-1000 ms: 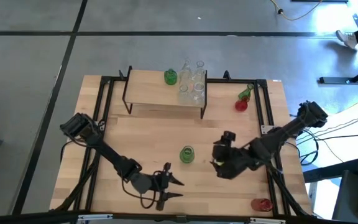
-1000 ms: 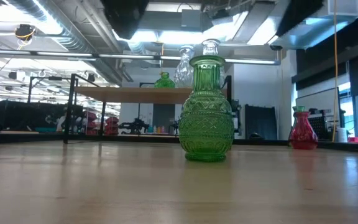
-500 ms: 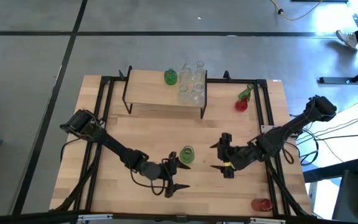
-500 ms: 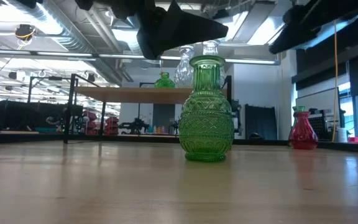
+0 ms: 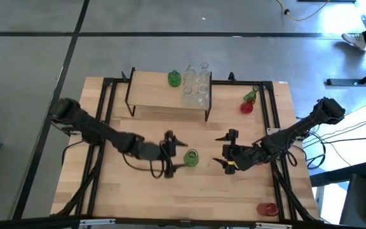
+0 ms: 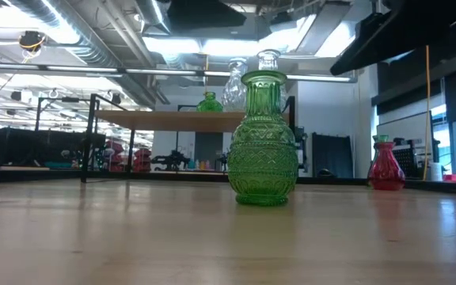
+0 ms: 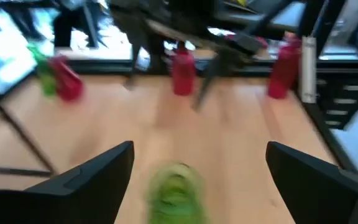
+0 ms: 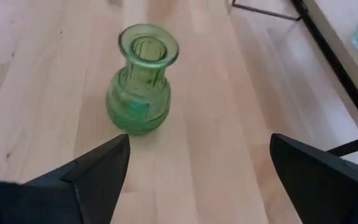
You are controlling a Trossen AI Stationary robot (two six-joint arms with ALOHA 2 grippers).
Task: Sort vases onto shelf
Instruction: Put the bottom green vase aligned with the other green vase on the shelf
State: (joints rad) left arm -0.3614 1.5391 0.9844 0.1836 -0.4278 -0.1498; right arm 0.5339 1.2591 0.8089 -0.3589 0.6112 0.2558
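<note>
A green vase [image 5: 191,158] stands upright on its base mid-table, also seen in the low view [image 6: 264,138]. My left gripper [image 5: 178,154] is open just to its left, and the vase [image 7: 176,191] shows blurred low between the fingers, untouched. My right gripper [image 5: 216,151] is open to its right, facing the vase [image 8: 140,87] with a gap between them. The shelf [image 5: 151,95] at the table's far side carries a green vase [image 5: 175,79] and several clear vases [image 5: 197,86].
A red vase [image 5: 246,107] stands at the far right beside a green vase [image 5: 251,95]. Another red vase [image 5: 267,208] is at the near right corner. Black frame rails [image 5: 107,121] run along both table sides.
My left gripper has opened wide. It has swung up from the table's near edge toward the far side and come up beside the green vase. My right gripper has sunk a little, turned and drawn toward the vase. The vase has not moved.
</note>
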